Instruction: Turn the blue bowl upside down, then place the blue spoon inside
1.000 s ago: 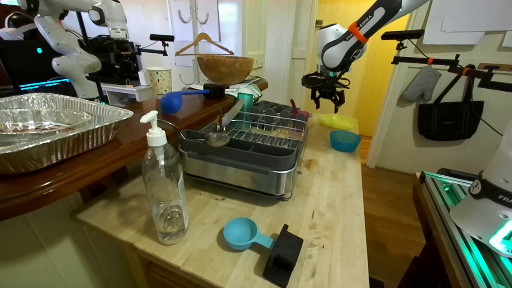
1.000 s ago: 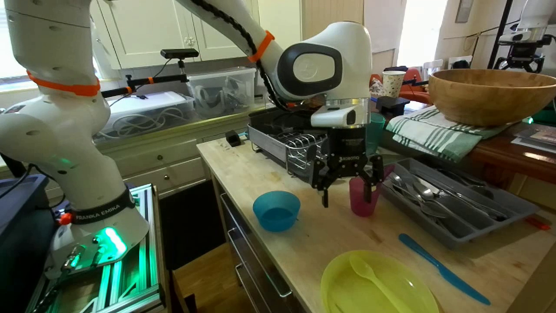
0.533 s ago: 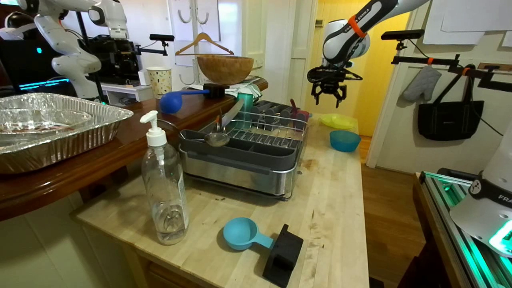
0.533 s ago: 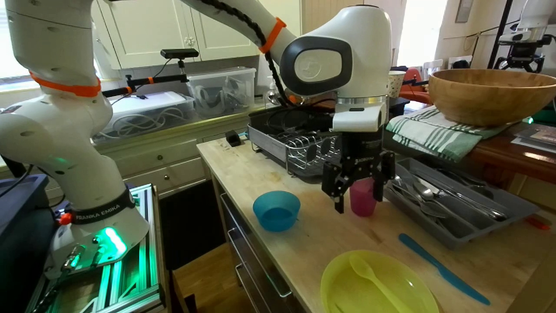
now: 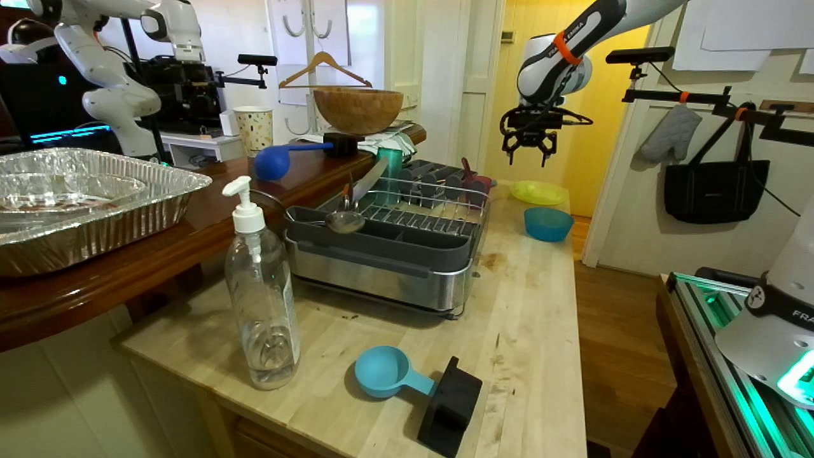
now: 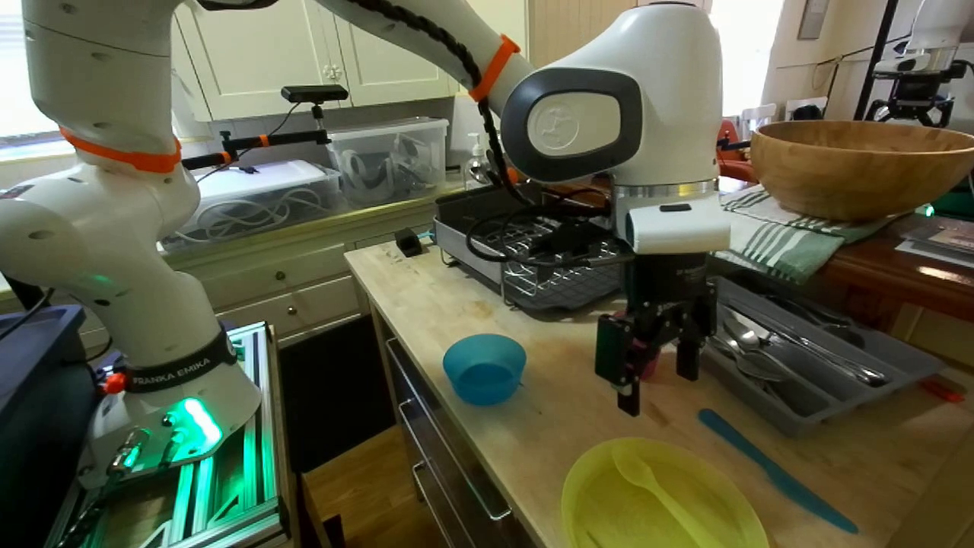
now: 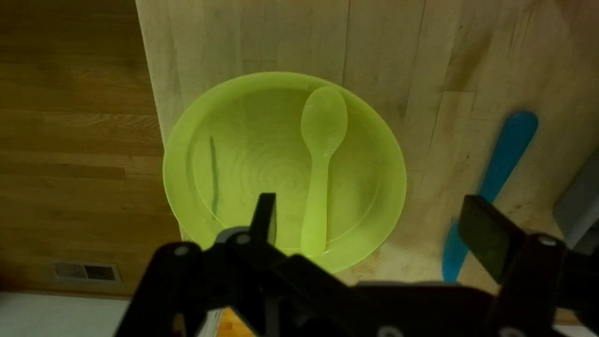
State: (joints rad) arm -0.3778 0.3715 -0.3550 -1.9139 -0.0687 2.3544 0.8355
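The blue bowl (image 6: 485, 369) stands upright, opening up, near the counter's edge; an exterior view also shows it (image 5: 548, 224). It is out of the wrist view. My gripper (image 6: 658, 384) is open and empty, raised above the counter between the bowl and a cutlery tray. In the wrist view its fingers (image 7: 369, 196) are wide apart, over the yellow-green dish and a flat blue utensil (image 7: 496, 173) shaped like a knife, also seen in an exterior view (image 6: 776, 472). I see no clear blue spoon on the counter; a dark blue ladle-like item (image 5: 272, 163) lies on the wooden ledge.
The yellow-green dish (image 6: 590, 495) holds a yellow spoon (image 6: 654, 487). A grey cutlery tray (image 6: 806, 415), partly hidden pink cup (image 6: 648, 365) and dish rack (image 6: 472, 243) stand nearby. A light-blue scoop (image 5: 383, 372) and pump bottle (image 5: 264, 318) are at the far end.
My open gripper has moved away from the dish rack toward the yellow-green dish and turned a little. The bowl, dish and blue utensil have not moved.
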